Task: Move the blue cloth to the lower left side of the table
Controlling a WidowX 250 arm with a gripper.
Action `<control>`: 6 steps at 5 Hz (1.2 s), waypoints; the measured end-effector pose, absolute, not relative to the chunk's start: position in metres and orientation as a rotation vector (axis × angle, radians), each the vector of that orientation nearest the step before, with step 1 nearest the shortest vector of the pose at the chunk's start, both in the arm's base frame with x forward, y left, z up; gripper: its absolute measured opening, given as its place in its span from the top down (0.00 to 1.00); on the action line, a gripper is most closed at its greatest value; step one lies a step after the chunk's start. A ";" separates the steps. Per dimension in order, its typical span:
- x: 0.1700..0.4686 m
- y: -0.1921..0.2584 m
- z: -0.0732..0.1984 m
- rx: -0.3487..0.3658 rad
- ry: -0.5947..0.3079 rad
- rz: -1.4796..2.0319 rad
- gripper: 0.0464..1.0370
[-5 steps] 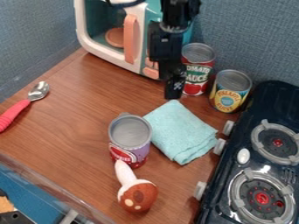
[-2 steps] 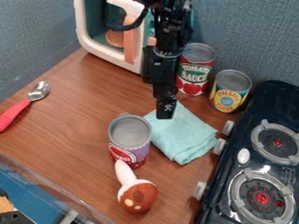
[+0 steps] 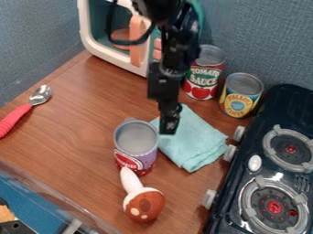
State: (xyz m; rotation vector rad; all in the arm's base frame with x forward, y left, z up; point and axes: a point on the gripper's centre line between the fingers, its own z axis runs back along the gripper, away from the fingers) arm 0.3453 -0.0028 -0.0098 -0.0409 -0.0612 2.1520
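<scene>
So, nearest the camera, low and left of middle, there's a toy mushroom [image 3: 144, 205] with a brown cap, its pale stem pointing up at a closed purple can [image 3: 136, 146]. Can't tell if those two touch. A black toy stove [image 3: 249, 148] takes up the right side. The blue cloth [image 3: 196, 141] lies folded on the wooden counter [image 3: 79, 128] around mid-frame, between can and stove. The tool [image 3: 167, 130] hangs over the cloth's left part, wide open, and honestly I can't tell if it's touching the fabric. Over on the left is a red-handled spoon [image 3: 18, 115]. Further back are a yellow-labelled can [image 3: 238, 101], a red one [image 3: 202, 83] and a toy microwave [image 3: 116, 59] up top.
</scene>
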 end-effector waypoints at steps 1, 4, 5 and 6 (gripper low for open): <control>0.352 -0.002 -0.010 -0.083 -0.091 2.125 0.04; 0.358 0.016 -0.024 -0.057 -0.112 2.146 0.04; 0.362 0.029 -0.026 -0.033 -0.130 2.177 0.04; 0.362 0.057 -0.027 -0.021 -0.129 2.263 0.04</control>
